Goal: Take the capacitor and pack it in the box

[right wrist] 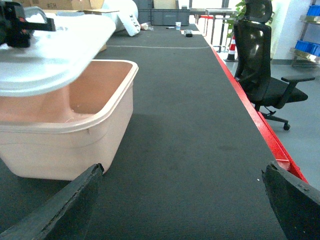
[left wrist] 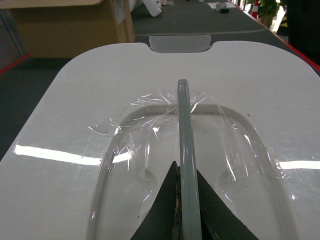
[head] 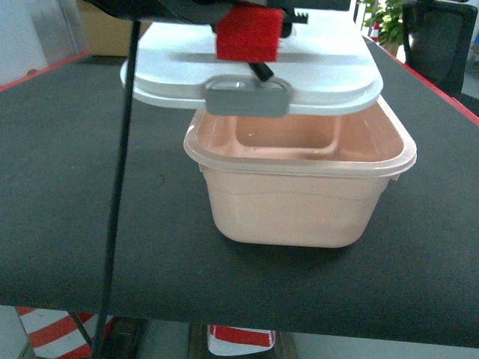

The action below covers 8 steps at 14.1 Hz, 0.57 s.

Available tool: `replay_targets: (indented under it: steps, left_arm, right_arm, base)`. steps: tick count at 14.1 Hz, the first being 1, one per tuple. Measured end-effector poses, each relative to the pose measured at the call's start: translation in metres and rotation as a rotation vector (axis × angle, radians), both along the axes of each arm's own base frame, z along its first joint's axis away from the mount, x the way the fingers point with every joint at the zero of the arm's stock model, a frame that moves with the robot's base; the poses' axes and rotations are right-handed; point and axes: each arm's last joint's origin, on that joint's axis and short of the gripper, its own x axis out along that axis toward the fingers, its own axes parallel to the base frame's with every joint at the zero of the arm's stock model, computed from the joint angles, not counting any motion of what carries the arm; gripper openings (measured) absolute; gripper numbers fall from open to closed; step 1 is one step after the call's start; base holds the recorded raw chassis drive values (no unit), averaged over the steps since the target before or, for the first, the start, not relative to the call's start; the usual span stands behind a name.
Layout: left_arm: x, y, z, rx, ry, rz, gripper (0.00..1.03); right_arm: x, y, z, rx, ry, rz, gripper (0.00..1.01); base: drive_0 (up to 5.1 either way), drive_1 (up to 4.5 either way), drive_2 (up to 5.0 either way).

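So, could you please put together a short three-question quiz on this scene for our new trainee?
1. True or false: the white plastic lid sits latched shut on the pale pink rounded plastic tub.
2. What does the left gripper grip? A: the lid's grey handle bar. B: the tub's rim. C: an orange capacitor.
3. Fill in: the right gripper hangs over the dark table mat with its jaws ___.

Key: 1 false, the lid is held up and the tub's front is uncovered. 2 A. 3 open.
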Motion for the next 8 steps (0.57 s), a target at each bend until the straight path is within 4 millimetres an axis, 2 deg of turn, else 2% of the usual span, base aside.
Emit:
replay_targets:
  steps: [3,8]
  left_arm:
    - [-0.003,-0.028,-0.025,-0.005,0.068,-0.031,0.02]
    - [-0.001,-0.037,-0.034,-0.035,0.103,-0.019,0.02]
  right_arm:
    - [0.0,0.0,0.0,0.0,0.0,0.0,0.98]
    - [0.0,0.0,0.0,0.0,0.0,0.0,0.98]
  base:
    - [0.0,0.0,0.0]
    - [0.0,0.0,0.0]
